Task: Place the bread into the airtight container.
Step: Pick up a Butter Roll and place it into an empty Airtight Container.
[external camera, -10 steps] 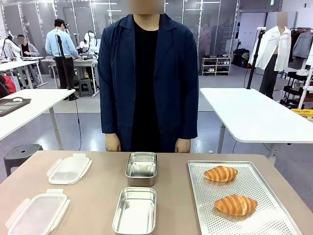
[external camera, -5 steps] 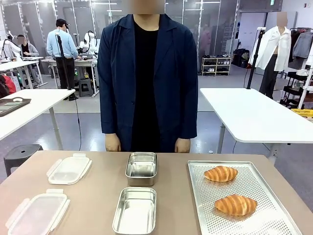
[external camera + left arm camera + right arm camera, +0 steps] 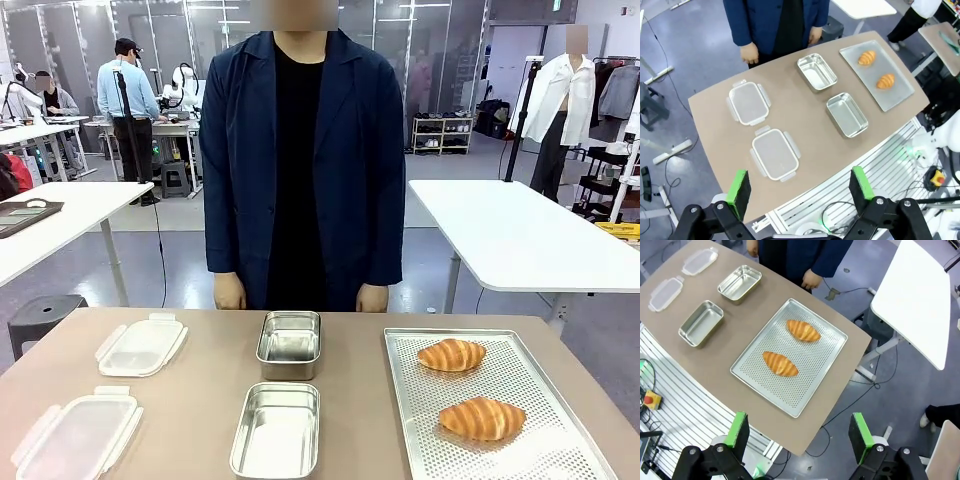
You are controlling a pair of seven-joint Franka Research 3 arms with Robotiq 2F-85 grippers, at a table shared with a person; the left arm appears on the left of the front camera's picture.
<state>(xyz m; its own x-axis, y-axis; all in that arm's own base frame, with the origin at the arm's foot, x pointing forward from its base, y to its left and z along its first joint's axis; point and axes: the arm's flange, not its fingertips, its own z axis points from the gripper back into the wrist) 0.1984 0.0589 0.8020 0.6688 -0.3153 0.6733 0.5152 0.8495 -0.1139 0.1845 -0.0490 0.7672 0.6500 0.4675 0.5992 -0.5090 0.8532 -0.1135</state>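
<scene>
Two golden bread rolls lie on a perforated metal tray point(image 3: 540, 450) at the table's right: one farther back point(image 3: 452, 354) point(image 3: 803, 330) point(image 3: 867, 57), one nearer the robot's side point(image 3: 482, 418) point(image 3: 780, 363) point(image 3: 885, 80). Two empty steel containers stand mid-table, a far one point(image 3: 289, 343) point(image 3: 816, 72) point(image 3: 740, 284) and a near one point(image 3: 277, 430) point(image 3: 847, 114) point(image 3: 701, 323). My left gripper point(image 3: 802, 187) hangs open high above the table's near edge. My right gripper point(image 3: 799, 431) is open too, high above the tray's side of the table.
Two clear plastic lids lie at the table's left, one far point(image 3: 141, 346) point(image 3: 747, 102), one near point(image 3: 77, 437) point(image 3: 775, 154). A person in a dark blue jacket point(image 3: 300, 160) stands at the far edge, hands point(image 3: 230, 292) down by the table.
</scene>
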